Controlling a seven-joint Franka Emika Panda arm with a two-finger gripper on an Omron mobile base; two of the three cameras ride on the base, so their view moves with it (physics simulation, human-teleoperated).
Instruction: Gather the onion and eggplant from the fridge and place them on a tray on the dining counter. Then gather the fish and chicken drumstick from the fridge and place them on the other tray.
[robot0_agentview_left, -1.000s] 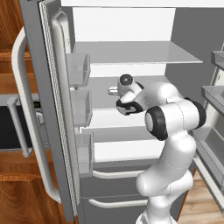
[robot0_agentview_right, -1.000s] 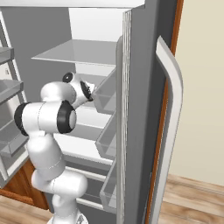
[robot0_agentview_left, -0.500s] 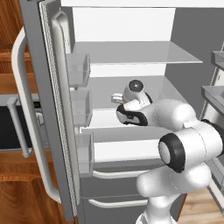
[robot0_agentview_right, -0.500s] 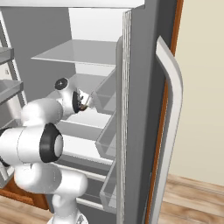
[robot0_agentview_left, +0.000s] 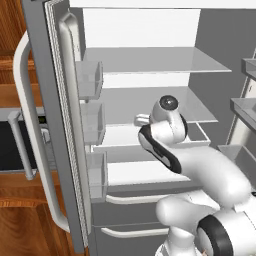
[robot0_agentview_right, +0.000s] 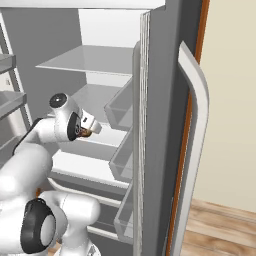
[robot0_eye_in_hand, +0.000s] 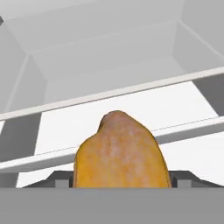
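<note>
The white-walled fridge interior (robot0_agentview_left: 145, 30) stands open toward the arm. Its upper translucent glass shelf (robot0_agentview_left: 150, 60) and middle glass shelf (robot0_agentview_left: 130, 102) carry no items, so the space above each is free across its width. The grey left fridge door (robot0_agentview_left: 50, 100), with its clear door bins (robot0_agentview_left: 89, 80), bounds the opening on the left. The grey right fridge door (robot0_agentview_right: 160, 100), with clear bins (robot0_agentview_right: 122, 107), bounds it on the right. In the hand view, an orange-brown chicken drumstick (robot0_eye_in_hand: 120, 153) sits between the fingertips and blocks the near centre. Beyond it, white drawer rails (robot0_eye_in_hand: 109, 94) cross the path; the pale drawer cavity (robot0_eye_in_hand: 109, 57) behind them is unobstructed.
</note>
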